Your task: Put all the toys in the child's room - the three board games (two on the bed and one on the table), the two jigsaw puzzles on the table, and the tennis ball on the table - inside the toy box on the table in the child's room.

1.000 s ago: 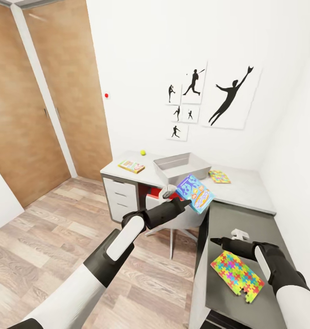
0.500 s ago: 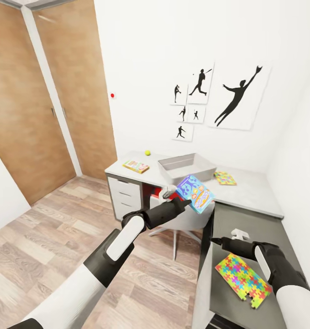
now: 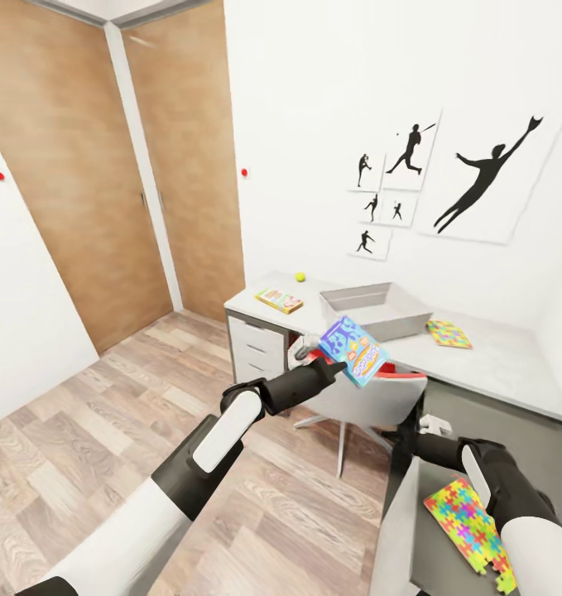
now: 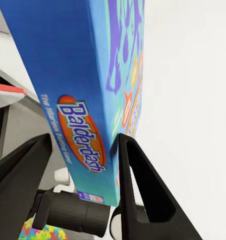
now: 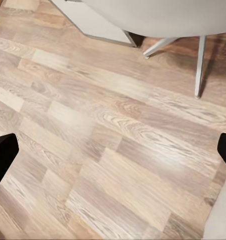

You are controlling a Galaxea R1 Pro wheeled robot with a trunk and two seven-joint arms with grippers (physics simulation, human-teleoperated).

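My left gripper [image 3: 333,369] is shut on a blue board game [image 3: 354,350], held tilted in the air over the chair, short of the table [image 3: 500,364]. In the left wrist view the blue "Balderdash" box [image 4: 68,75] sits between both black fingers [image 4: 140,185]. The pale grey toy box [image 3: 380,310] stands on the table behind it. Left of the toy box lie a yellow-green-red board game [image 3: 279,300] and the tennis ball [image 3: 300,277]. One jigsaw puzzle [image 3: 449,334] lies right of the box, another [image 3: 471,528] on the dark desk section. My right gripper [image 3: 394,435] is open and empty at that section's edge, over the floor [image 5: 113,150].
A grey chair with a red seat [image 3: 372,396] stands in front of the desk. White drawers [image 3: 256,356] are under the table's left end. Wooden doors [image 3: 74,182] fill the left wall. Wood-plank floor [image 3: 107,430] spreads out to the left. The small white object [image 3: 434,424] over the dark desk is part of my right gripper.
The whole picture has shifted right, so the camera has turned left, showing more door and floor. Both arms keep their places in the picture; the blue game stays gripped.
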